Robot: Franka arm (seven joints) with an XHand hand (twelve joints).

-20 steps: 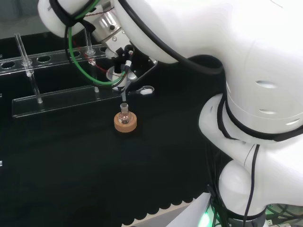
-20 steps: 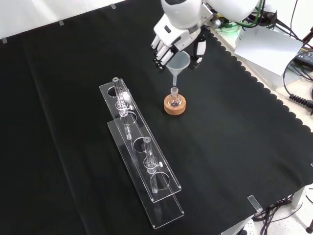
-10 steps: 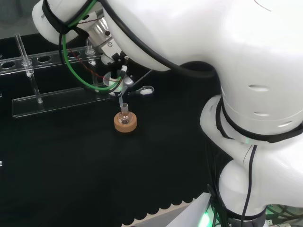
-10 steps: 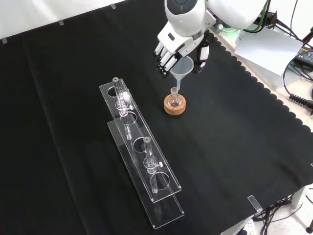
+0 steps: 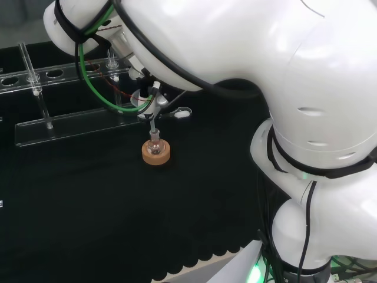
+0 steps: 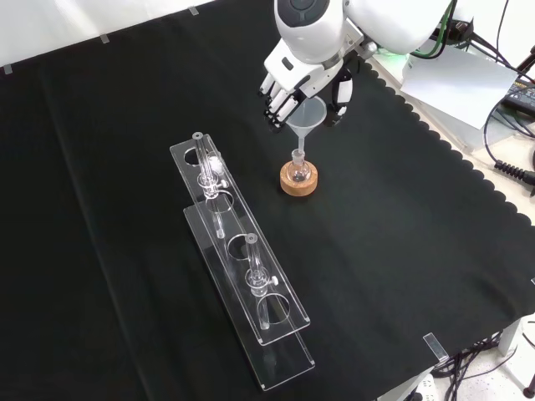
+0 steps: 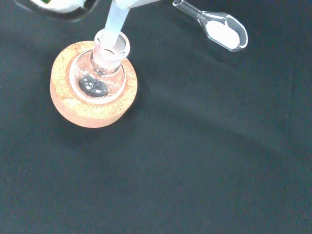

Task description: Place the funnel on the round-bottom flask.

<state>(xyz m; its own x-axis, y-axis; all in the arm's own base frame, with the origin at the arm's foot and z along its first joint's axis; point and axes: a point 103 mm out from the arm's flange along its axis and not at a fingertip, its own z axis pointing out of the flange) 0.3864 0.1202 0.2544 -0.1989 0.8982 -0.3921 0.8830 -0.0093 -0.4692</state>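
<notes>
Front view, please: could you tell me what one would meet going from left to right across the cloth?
Clear rack with its tubes, then the cork ring holding the round-bottom flask, with the funnel and the hand above it.

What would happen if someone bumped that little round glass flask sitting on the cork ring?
The flask looks like thin clear glass, so it is probably fragile. Its round bottom would likely roll on the cloth; the cork ring cupping it seems to be what keeps it upright. With the funnel stem at its narrow neck, a sideways knock might tip it off the ring.
</notes>
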